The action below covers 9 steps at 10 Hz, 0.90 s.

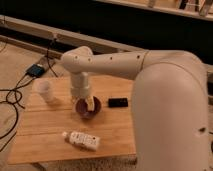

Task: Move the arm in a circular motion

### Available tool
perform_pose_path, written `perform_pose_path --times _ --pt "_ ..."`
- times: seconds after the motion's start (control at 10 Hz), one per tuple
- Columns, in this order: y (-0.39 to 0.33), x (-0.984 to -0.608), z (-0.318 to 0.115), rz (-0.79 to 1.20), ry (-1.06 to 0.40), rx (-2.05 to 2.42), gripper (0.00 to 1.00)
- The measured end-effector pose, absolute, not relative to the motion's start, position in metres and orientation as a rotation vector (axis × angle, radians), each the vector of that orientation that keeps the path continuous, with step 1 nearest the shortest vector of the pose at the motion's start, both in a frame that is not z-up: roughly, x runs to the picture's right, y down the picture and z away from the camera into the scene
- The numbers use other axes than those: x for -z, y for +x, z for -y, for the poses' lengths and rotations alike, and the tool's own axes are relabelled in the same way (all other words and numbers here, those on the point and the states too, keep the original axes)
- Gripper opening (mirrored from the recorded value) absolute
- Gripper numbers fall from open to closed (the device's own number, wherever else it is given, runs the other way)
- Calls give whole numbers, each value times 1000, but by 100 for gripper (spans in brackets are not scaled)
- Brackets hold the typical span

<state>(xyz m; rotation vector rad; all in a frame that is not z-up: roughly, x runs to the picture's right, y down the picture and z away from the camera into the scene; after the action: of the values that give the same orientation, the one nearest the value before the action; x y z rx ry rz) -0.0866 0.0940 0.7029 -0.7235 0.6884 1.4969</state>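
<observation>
The arm (165,100) is huge, glossy cream-white, and fills the right of the camera view. Its thick tube with small dark holes runs left to a rounded joint (80,60), then bends down over the wooden table (45,135). The gripper (86,99) hangs at the narrow lower end, just above a dark red bowl (90,110) in the middle of the table. A pale yellow (92,104) finger of the gripper shows in front of the bowl.
A white cup (45,91) stands at the table's left. A small black object (118,102) lies right of the bowl. A white bottle (82,140) lies on its side near the front edge. Cables and a dark box (36,70) lie on the floor at left.
</observation>
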Motion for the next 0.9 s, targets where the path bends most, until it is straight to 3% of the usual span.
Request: perform_pose_path --times 0.4,0.9 --pt "-25 -713 -68 -717 -605 -1582 65" --pt "-1 -761 -24 -719 -518 -1599 65"
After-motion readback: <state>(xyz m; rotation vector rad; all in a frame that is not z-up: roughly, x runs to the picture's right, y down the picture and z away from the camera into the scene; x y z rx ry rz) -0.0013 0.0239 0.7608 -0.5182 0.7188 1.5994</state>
